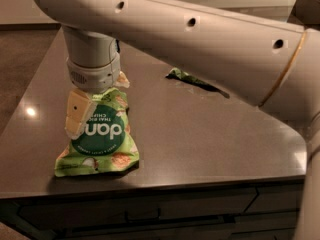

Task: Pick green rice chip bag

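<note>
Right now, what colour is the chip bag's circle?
Dark green, camera view; gripper at the chip bag top.

Cream claw (94, 105) over light-green rice chip bag (96, 160): dark-green circle (106, 133), white lettering; grey-brown counter (210, 134).

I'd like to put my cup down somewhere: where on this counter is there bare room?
Bare counter lies right of the green rice chip bag, up to the small green bag at the back. The front-left is crowded: the gripper sits at that bag's top.
</note>
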You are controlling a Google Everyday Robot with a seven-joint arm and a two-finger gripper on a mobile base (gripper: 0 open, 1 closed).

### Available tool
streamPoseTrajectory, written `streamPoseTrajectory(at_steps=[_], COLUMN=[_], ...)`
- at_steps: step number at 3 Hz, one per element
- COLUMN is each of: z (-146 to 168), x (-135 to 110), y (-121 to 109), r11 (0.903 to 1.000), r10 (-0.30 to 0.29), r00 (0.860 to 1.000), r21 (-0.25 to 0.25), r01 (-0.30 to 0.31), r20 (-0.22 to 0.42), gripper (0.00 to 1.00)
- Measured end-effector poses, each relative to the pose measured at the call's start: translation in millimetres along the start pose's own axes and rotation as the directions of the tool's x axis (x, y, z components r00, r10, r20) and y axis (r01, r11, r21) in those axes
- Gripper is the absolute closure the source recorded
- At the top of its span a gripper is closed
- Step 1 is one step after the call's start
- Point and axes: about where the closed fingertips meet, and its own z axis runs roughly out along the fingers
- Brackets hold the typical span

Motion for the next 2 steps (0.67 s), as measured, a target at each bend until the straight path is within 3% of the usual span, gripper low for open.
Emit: streamPoseTrajectory(at_steps=[1,2], z=[8.2,13.3], x=[-0.9,-1.2], y=[-1.1,0.1], r11=[0.9999,0.9999], r10=[0.007,-0.004], r00=[1.0,1.0], r21=[-0.007,-0.016], r01=[-0.007,0.003], r20=[-0.02,-0.03], gripper=[0.0,0.23])
